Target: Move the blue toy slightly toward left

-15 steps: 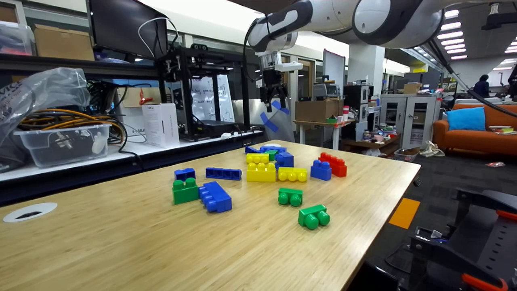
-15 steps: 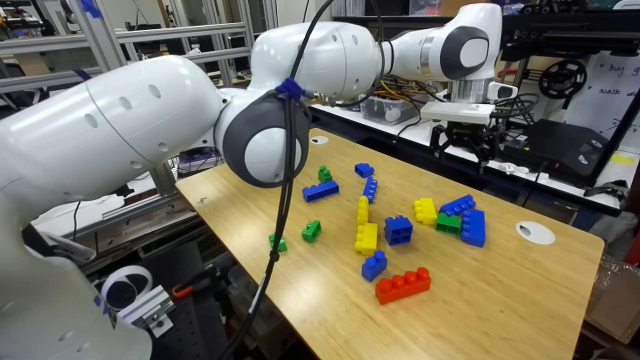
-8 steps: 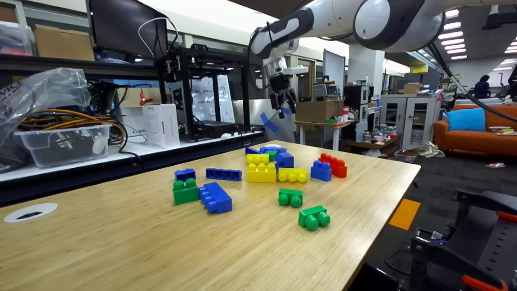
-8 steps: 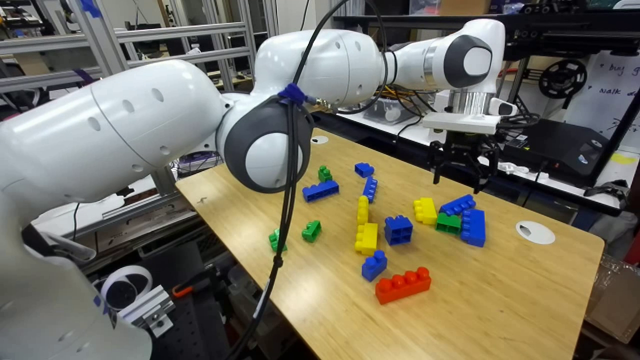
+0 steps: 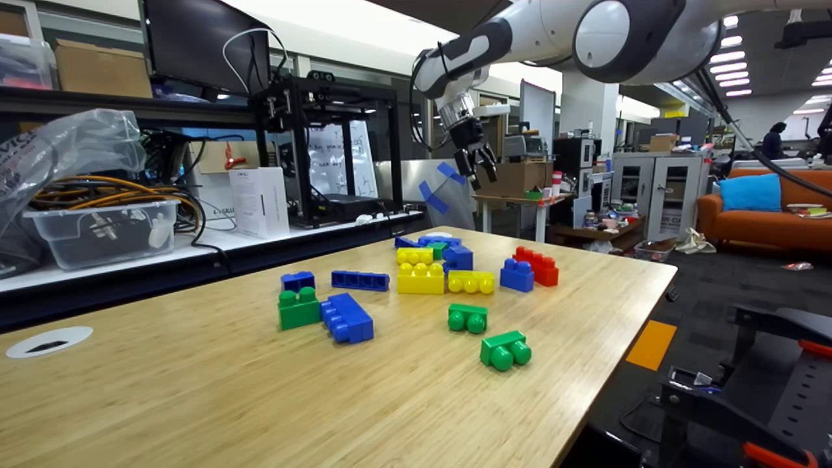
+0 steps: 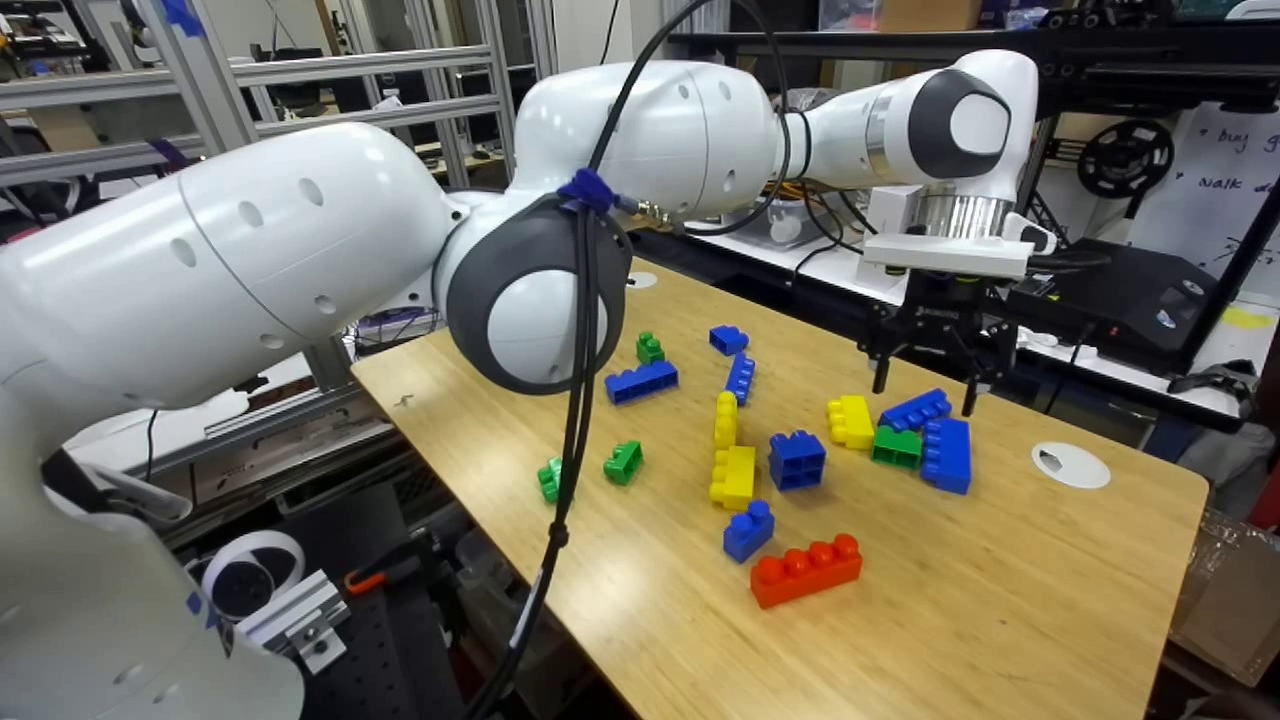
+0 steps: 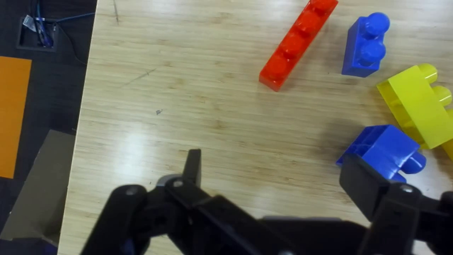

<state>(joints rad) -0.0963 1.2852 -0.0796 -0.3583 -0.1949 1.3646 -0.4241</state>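
Observation:
The blue toy is a small bright-blue block with two studs. It stands on the table beside the red brick in both exterior views [image 5: 517, 275] [image 6: 746, 534]. In the wrist view the blue toy [image 7: 357, 49] is at the upper right, right of the red brick [image 7: 293, 46]. My gripper [image 6: 925, 388] is open and empty, with its fingers wide apart. It hangs in the air above the far part of the table, away from the blue toy. In the wrist view the gripper [image 7: 270, 156] has its right finger partly covering a larger two-layer blue brick [image 7: 389, 148].
The larger blue brick [image 6: 797, 462] and yellow bricks [image 6: 734, 478] stand close to the blue toy. More blue, green and yellow bricks lie around the wooden table [image 6: 950, 600]. The table's edge [image 7: 79, 117] shows at the left in the wrist view. A black cable [image 6: 560, 470] hangs from the arm.
My open gripper has come down and tilted. It has moved right in the first exterior view. The blocks on the table have not moved.

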